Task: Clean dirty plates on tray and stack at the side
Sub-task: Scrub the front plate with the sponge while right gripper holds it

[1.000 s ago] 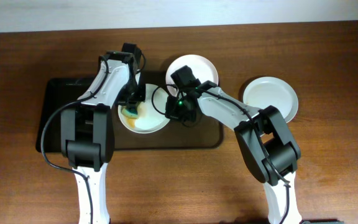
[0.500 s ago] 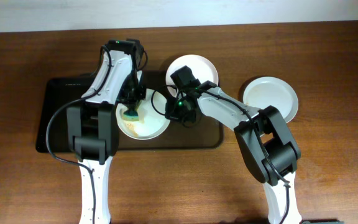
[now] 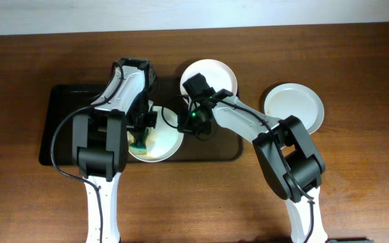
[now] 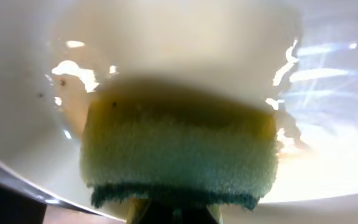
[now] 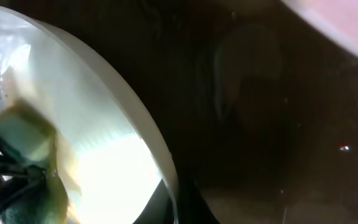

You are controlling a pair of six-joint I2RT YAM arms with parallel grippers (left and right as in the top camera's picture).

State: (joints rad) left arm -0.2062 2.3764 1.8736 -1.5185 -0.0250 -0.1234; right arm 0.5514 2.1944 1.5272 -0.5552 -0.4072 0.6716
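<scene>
**Sponge on the plate, rim steadied from the right**

On the tray (image 3: pixel 56 125), our left gripper (image 3: pixel 141 135) is clamped on a green-and-yellow sponge (image 4: pixel 176 155). It presses the sponge flat to the dirty plate (image 3: pixel 164 138), where a brownish smear shows, so the soft yellow face meets the soil. Our right gripper (image 3: pixel 194 121) sits at that plate's right rim. It seems pinched on the edge to stop the plate sliding, though the wrist view is dark there. A second plate (image 3: pixel 211 73) lies at the tray's far edge. A third plate (image 3: pixel 293 106) rests off the tray on the brown wooden table (image 3: pixel 356 196), likely the stacking spot. A pale wall (image 3: pixel 46 13) runs behind.
</scene>
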